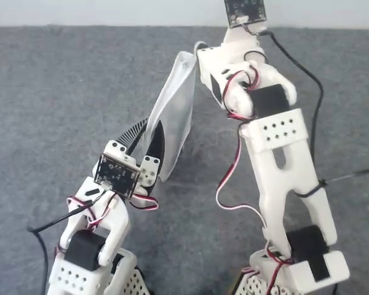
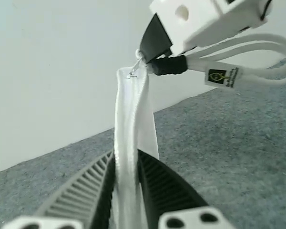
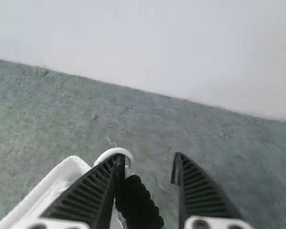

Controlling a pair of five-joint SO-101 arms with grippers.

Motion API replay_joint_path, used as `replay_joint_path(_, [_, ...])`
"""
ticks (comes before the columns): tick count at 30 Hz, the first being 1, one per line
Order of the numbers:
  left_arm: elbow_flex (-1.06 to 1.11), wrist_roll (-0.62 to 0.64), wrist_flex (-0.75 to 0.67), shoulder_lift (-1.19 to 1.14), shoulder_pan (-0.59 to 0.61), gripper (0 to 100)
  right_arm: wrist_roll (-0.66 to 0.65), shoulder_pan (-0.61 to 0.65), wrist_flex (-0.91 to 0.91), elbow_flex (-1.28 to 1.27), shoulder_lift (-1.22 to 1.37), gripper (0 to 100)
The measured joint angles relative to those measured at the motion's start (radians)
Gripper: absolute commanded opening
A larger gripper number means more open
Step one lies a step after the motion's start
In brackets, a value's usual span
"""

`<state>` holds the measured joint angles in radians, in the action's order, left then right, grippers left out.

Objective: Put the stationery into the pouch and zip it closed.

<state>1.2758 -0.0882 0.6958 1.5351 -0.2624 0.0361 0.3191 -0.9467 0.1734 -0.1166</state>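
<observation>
The white pouch (image 1: 175,104) hangs stretched in the air between the two arms, zip edge on top (image 2: 131,143). My left gripper (image 1: 154,144) is at its lower end, with the ribbed black fingers (image 2: 157,186) pressed on both sides of the fabric. My right gripper (image 1: 200,52) is at the raised far end. There its fingers (image 3: 195,191) stand apart. The zip's white ring (image 3: 113,153) sits at the tip of one finger, and the pouch corner (image 3: 52,191) lies beside it. In the left wrist view the zip pull (image 2: 136,62) meets the right gripper (image 2: 148,52).
Grey carpet-like cover (image 1: 61,92) spans the table, ending at a white wall (image 1: 111,12) behind. A black-sleeved white strap (image 2: 238,57) loops off the pouch's top beside the right gripper. Black and red-white leads (image 1: 230,184) hang along both arms.
</observation>
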Motion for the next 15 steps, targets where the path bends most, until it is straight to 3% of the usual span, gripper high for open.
replay_joint_path(4, [0.0, 0.0, 0.006, 0.0, 0.0, 11, 0.002, -0.003, -0.089, 0.011, -0.044, 16.2])
replay_joint_path(10, [0.044, -0.002, 0.046, -0.009, 0.009, 3, 0.002, 0.002, -0.25, 0.009, -0.153, 16.2])
replay_joint_path(15, [0.044, -0.103, 0.049, -0.011, 0.051, 1, 0.002, 0.049, -0.347, 0.009, -0.23, 16.2])
